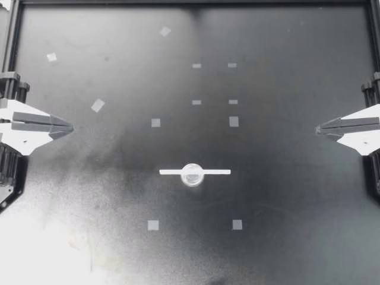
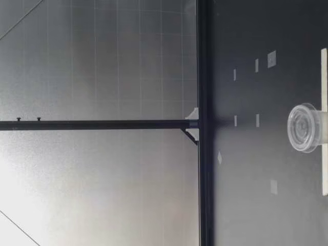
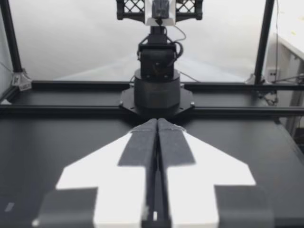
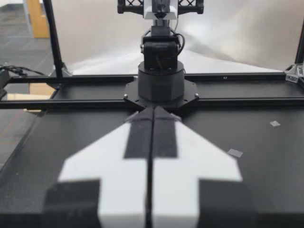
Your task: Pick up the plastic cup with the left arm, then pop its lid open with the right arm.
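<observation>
Tape squares point(image 1: 153, 225) dotted the black table point(image 1: 297, 237), and among them stood a small clear cup point(image 1: 192, 174) on a white strip point(image 1: 217, 172), about at the strip's middle. From the cup, two squares sat at 11 and 1 o'clock, and two more at 7 and 5 o'clock. Smaller bits lay farther off toward 12, and loose ones toward 10.

My left gripper point(image 1: 70, 127) hung at the table's 9 o'clock edge with its fingers pressed together on nothing, its tip pointing toward 3. The cup lay well apart from it, at about 4 o'clock. My right gripper point(image 1: 319, 128) mirrored it at the 3 o'clock edge, fingers likewise together and holding nothing. From there the cup lay at about 8 o'clock. Only bare table lay between each gripper and the cup.

In each wrist view the closed fingers pointed straight across at the other arm's black base point(image 3: 156, 90) on the far side.

The table's surface was matt black, scuffed grey around the cup, with strong glare in its 7 o'clock corner. A black frame point(image 1: 190, 2) ran along its edges. From table height the cup showed its round rim to the camera. A pale panelled wall point(image 2: 102, 61) crossed by a dark bar point(image 2: 92, 124) stood behind the far rail.
</observation>
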